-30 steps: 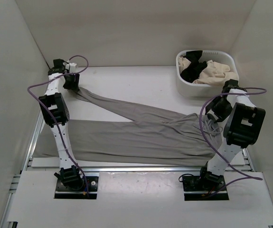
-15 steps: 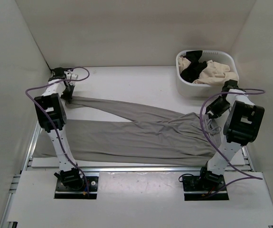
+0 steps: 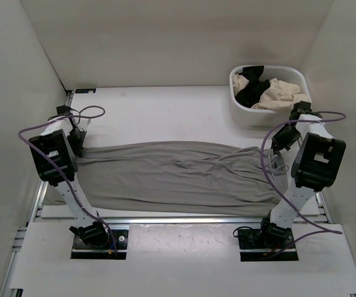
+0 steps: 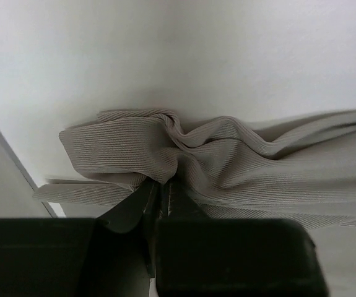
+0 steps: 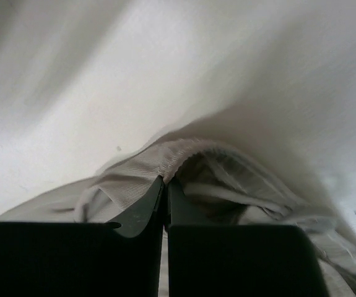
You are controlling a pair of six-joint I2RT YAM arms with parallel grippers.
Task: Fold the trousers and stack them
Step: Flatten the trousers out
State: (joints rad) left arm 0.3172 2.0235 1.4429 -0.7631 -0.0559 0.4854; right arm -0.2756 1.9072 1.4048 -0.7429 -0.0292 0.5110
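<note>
Grey soft-knit trousers [image 3: 184, 176], one pair, lying lengthwise along the near edge of the surface [image 3: 165, 111]; left jaws clamped on a leg end, right jaws clamped on the waistband; hazard: shallow pinches could slip if the cloth is tensioned.

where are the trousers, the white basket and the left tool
trousers [image 3: 178, 176], top view, middle of the fabric
white basket [image 3: 247, 115], top view, near wall
left tool [image 4: 160, 189], left wrist view, between its fingertips
</note>
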